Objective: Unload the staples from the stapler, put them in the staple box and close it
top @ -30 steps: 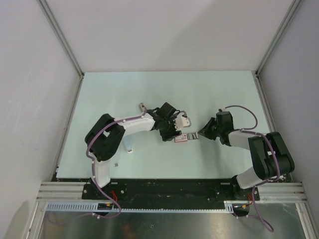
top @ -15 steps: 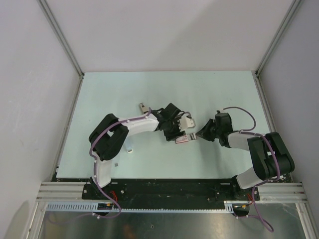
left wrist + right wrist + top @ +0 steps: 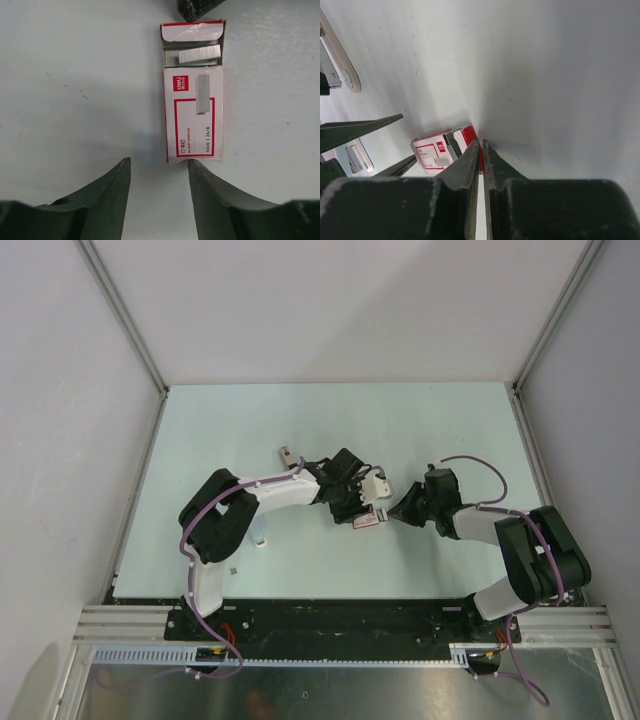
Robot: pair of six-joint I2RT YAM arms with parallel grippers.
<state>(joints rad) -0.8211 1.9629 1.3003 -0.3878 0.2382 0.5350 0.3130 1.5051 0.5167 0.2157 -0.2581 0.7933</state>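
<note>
A small red-and-white staple box (image 3: 193, 120) lies flat on the pale table, its far end open. A silvery ribbed strip of staples (image 3: 199, 54) shows inside that end. My left gripper (image 3: 159, 161) is open and empty, its right fingertip touching the box's near edge. My right gripper (image 3: 481, 145) is shut, its tips pressed against the box's red end (image 3: 470, 134). From above the box (image 3: 367, 521) lies between the left gripper (image 3: 355, 512) and the right gripper (image 3: 396, 513). A white stapler (image 3: 374, 483) lies close behind the left wrist.
A small white piece (image 3: 258, 540) and a tiny grey bit (image 3: 232, 569) lie near the left arm's base. A beige bar with a metal part (image 3: 340, 65) shows at the right wrist view's upper left. Grey walls stand round the table (image 3: 330, 420).
My left arm has reached a little further right, bringing its fingers to the box. My right gripper has moved left to the box's other end.
</note>
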